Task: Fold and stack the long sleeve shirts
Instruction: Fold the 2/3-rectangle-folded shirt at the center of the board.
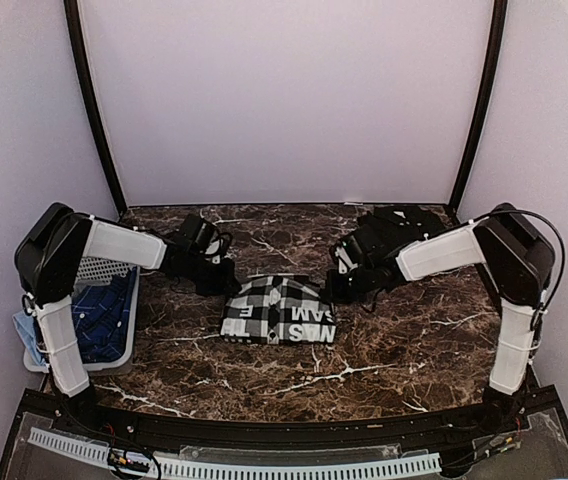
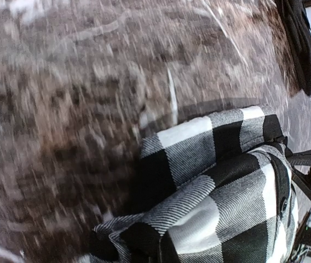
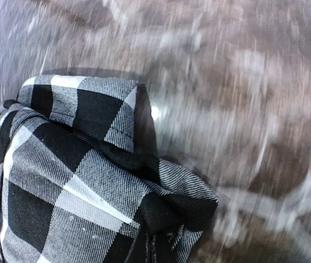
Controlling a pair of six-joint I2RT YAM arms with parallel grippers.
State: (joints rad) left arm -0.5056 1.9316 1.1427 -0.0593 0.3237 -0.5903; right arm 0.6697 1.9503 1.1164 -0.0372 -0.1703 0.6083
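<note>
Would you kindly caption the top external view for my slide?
A folded checked shirt on the marble table, held by left gripper and right gripper.

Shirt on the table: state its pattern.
The shirt is large black-and-white check with white letters over the checks, clearest in the top external view.

I count one checked shirt (image 1: 279,310) on the tabletop (image 1: 384,350), one white basket (image 1: 107,352) of blue cloth (image 1: 99,318) left, one dark garment (image 1: 409,215) far right.
</note>
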